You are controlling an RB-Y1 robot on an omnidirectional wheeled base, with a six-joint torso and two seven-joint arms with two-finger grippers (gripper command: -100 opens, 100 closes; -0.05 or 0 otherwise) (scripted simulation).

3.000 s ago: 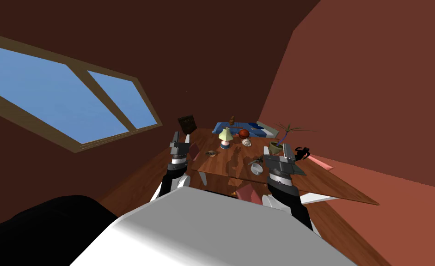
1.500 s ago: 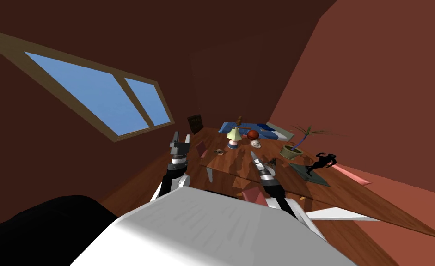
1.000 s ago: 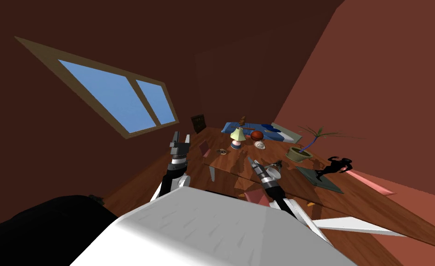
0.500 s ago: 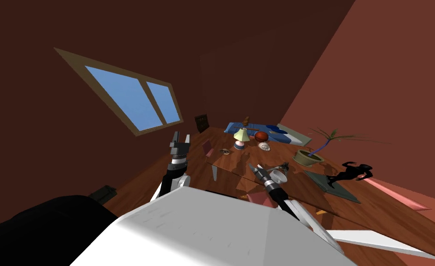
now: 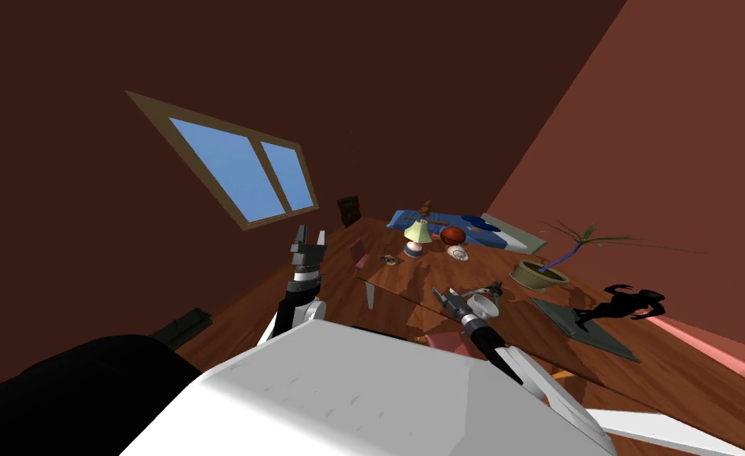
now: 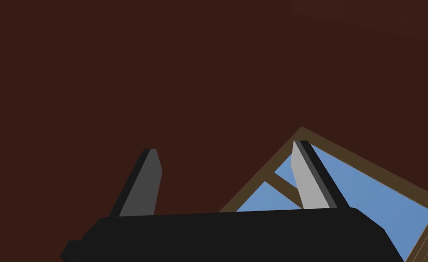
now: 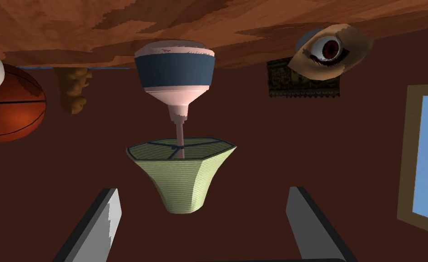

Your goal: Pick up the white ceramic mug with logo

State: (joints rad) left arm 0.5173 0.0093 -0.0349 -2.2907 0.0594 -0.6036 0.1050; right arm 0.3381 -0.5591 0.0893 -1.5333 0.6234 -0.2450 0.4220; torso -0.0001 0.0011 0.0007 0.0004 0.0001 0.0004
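Observation:
A white mug [image 5: 483, 303] with its open rim showing stands on the wooden table [image 5: 410, 277] near its front edge. My right gripper [image 5: 440, 295] hovers low over the table just left of the mug, close to it but apart. Through the right wrist camera that gripper [image 7: 203, 191] is open with nothing between its fingers, and it points past the mug at a green-shaded lamp [image 7: 181, 177]. My left gripper [image 5: 309, 235] is raised left of the table, and it [image 6: 225, 146] is open and empty.
Farther back on the table are the lamp [image 5: 416, 236], a basketball [image 5: 452, 235], a small white rounded object [image 5: 458, 253] and an eye-shaped piece [image 5: 390, 259]. Right of the mug are a potted plant [image 5: 538, 273] and a black figurine [image 5: 620, 305] on a dark mat.
I have turned, so the whole head view has swung and the window has slid right. My right arm came from above the table's right part down to the mug's left side. The left arm kept still.

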